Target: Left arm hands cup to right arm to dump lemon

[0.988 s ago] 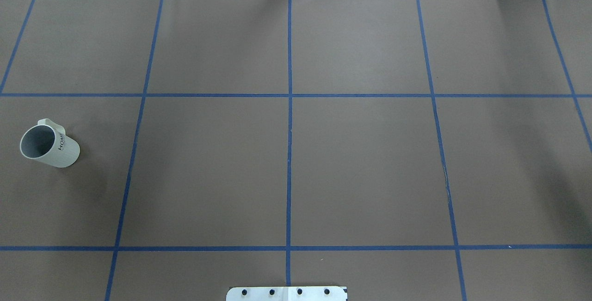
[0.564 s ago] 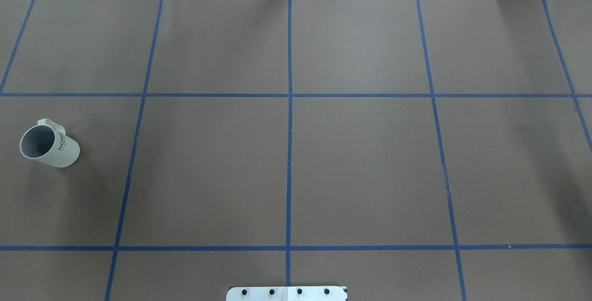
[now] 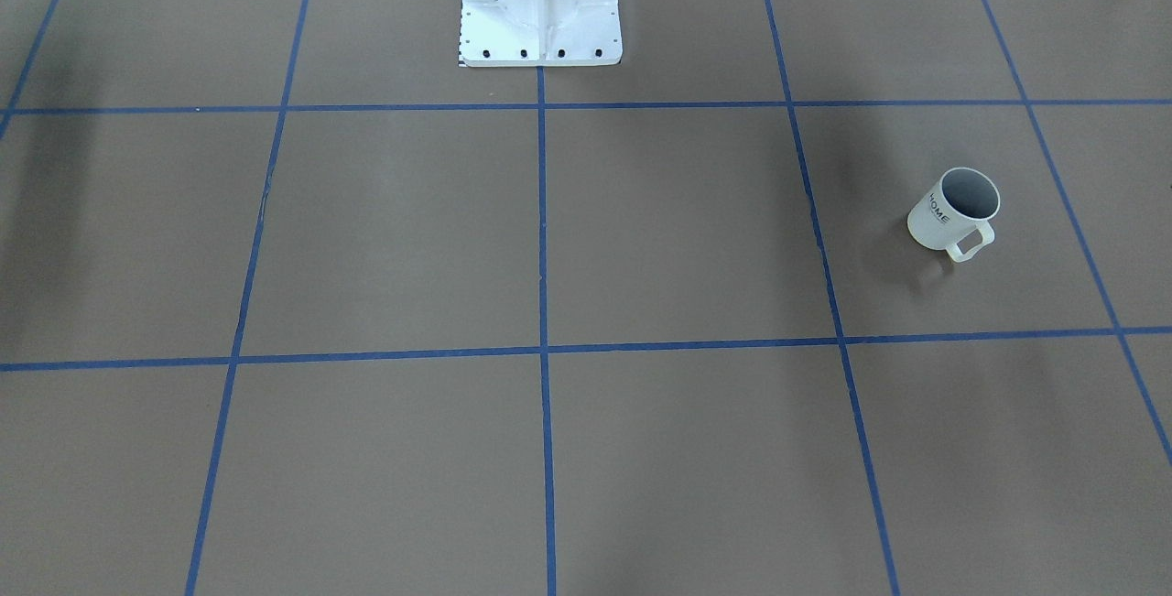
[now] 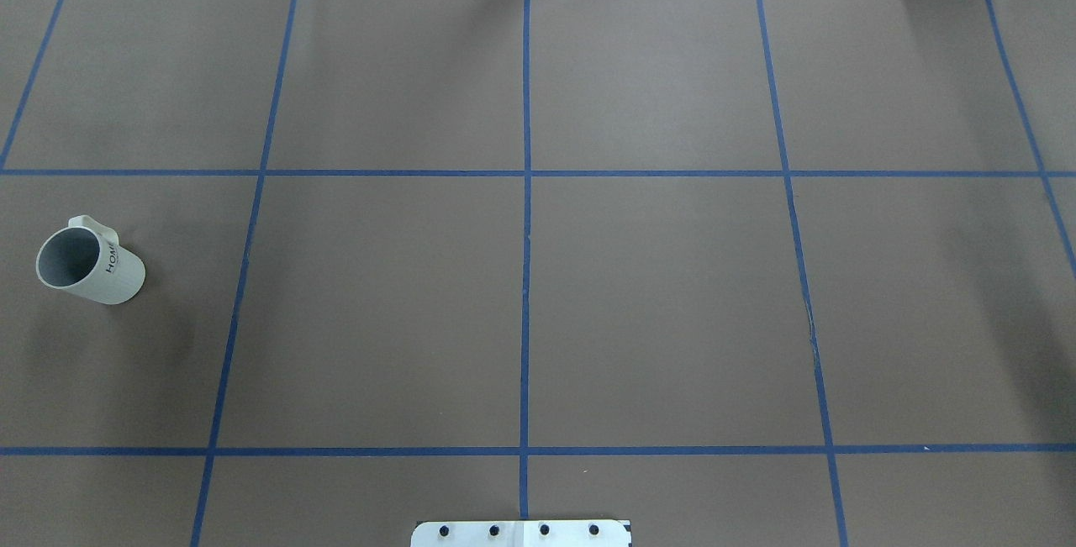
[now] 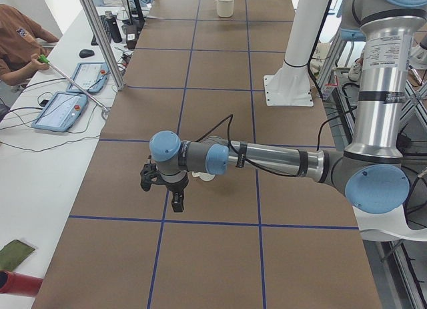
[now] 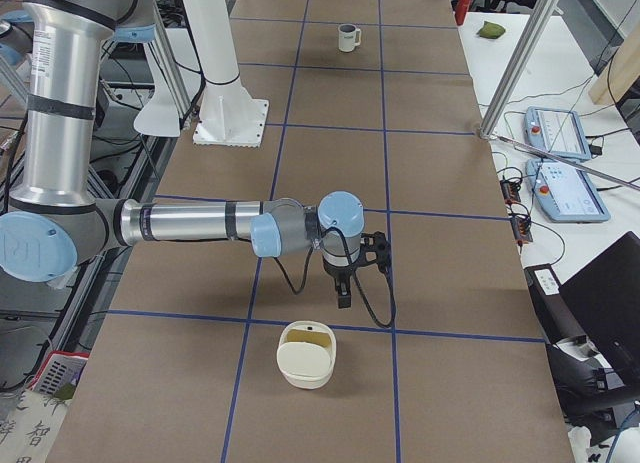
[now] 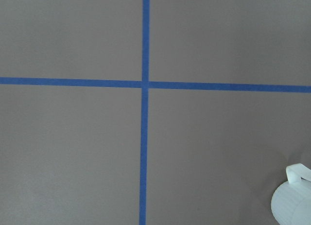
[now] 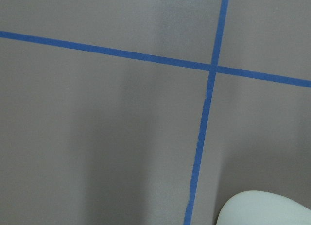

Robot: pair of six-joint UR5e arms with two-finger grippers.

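The cream-white cup (image 4: 90, 265) marked HOME stands upright on the brown mat on my left side, also seen as the cup (image 3: 952, 210) with its handle away from my base. Its inside looks grey and the lemon does not show. The left gripper (image 5: 176, 202) hangs over the mat close beside the cup (image 5: 207, 177), which the wrist half hides; the left wrist view catches only the cup's (image 7: 290, 203) smooth side and handle. The right gripper (image 6: 344, 297) hangs at the table's other end. Whether either gripper is open or shut I cannot tell.
A cream container (image 6: 306, 355) with a yellowish patch in its opening sits near the right gripper; its rim (image 8: 265, 210) shows in the right wrist view. The white pedestal base (image 3: 540, 1) stands at mid-table. A person and tablets (image 5: 63, 109) occupy the side bench.
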